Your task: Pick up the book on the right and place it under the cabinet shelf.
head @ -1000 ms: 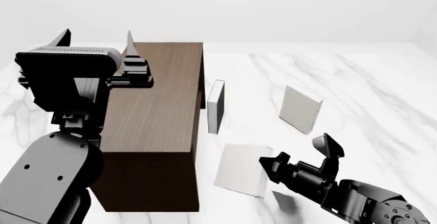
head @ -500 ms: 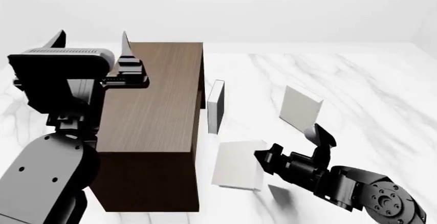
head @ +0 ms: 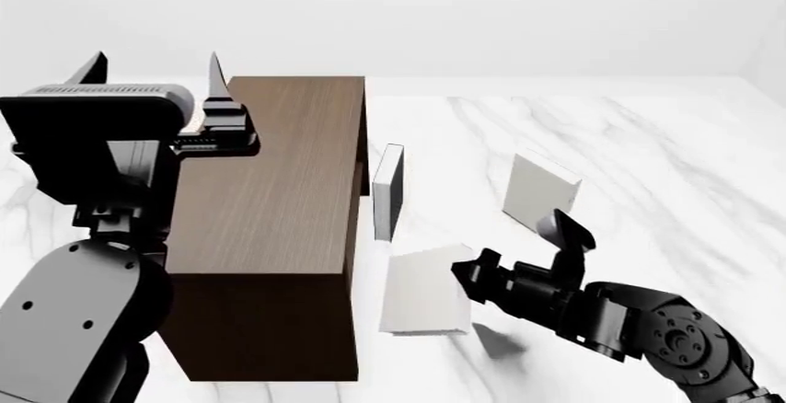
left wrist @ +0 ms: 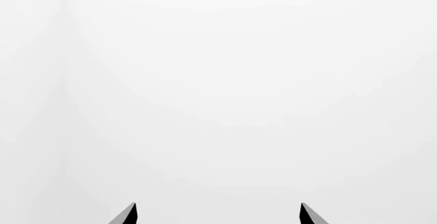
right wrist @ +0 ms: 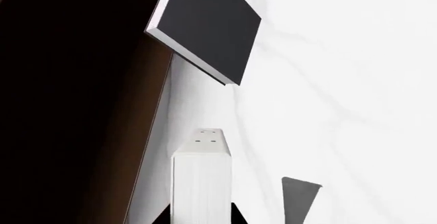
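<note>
book [head: 424, 291] upright (slightly tilted), beside cabinet shelf [head: 276, 210]

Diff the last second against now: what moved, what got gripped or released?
The right gripper has carried the near pale book leftward, closer to the cabinet; it is clamped. The left gripper drifted left, open, holding nothing. Cabinet, dark-faced book and far pale book are unchanged.

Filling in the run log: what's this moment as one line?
right gripper: closed on near pale book | left gripper: open, raised | near pale book: beside cabinet, not yet under it
</note>
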Robot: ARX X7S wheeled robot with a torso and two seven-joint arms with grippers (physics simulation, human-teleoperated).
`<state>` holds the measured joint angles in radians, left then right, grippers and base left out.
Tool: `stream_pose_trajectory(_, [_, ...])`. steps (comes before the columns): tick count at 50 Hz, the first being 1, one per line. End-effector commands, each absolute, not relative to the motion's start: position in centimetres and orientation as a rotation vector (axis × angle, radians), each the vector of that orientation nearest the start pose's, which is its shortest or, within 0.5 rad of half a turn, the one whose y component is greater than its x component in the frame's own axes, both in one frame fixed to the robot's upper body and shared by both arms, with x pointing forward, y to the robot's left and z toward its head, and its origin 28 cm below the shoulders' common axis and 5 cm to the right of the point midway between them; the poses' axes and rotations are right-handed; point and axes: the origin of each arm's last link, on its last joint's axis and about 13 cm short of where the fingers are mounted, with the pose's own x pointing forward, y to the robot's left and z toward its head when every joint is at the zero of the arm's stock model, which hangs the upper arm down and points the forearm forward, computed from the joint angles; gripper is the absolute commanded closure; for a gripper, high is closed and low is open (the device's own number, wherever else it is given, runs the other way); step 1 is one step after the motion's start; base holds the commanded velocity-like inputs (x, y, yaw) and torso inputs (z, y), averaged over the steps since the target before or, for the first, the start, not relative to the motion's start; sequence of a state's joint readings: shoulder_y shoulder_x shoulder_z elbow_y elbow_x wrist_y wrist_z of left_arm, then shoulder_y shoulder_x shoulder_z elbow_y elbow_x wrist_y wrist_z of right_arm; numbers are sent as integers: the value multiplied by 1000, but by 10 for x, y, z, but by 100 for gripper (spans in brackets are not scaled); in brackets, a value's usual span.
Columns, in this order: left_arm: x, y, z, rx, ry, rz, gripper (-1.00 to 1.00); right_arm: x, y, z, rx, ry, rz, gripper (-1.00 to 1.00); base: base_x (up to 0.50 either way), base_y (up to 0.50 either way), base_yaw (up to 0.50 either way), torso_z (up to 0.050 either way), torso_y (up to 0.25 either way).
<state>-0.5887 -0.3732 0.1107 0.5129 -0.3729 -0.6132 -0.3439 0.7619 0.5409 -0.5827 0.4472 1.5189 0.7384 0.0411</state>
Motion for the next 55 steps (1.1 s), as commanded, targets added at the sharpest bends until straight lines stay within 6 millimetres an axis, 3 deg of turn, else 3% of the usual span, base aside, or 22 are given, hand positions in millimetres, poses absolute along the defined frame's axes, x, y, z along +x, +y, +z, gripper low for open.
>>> stream_pose_trajectory(1, [268, 238, 222, 63, -435, 85, -100, 309, -145, 91, 584, 746, 450, 100, 0, 0, 3, 0, 0])
stream_pose_trajectory(2, [268, 238, 222, 62, -435, 84, -100, 309, -145, 91, 576, 745, 448, 100, 0, 0, 0, 0, 0])
stream_pose_trajectory(3, [268, 238, 222, 62, -436, 83, -100, 310, -145, 92, 564, 744, 444, -100, 0, 0, 0, 0, 0])
stream_pose_trajectory(27, [267, 239, 225, 56, -442, 75, -100, 321, -155, 102, 355, 729, 353, -100, 0, 0, 0, 0, 0])
stream_pose_trajectory(42, [264, 239, 227, 57, -450, 74, -100, 328, -160, 114, 138, 709, 311, -100, 0, 0, 0, 0, 0])
stream_pose_trajectory(48, [264, 239, 225, 59, -447, 72, -100, 321, -159, 132, 71, 605, 353, -100, 0, 0, 0, 0, 0])
stream_pose_trajectory(55, [268, 237, 220, 64, -436, 67, -100, 307, -158, 156, -113, 342, 346, -100, 0, 0, 0, 0, 0])
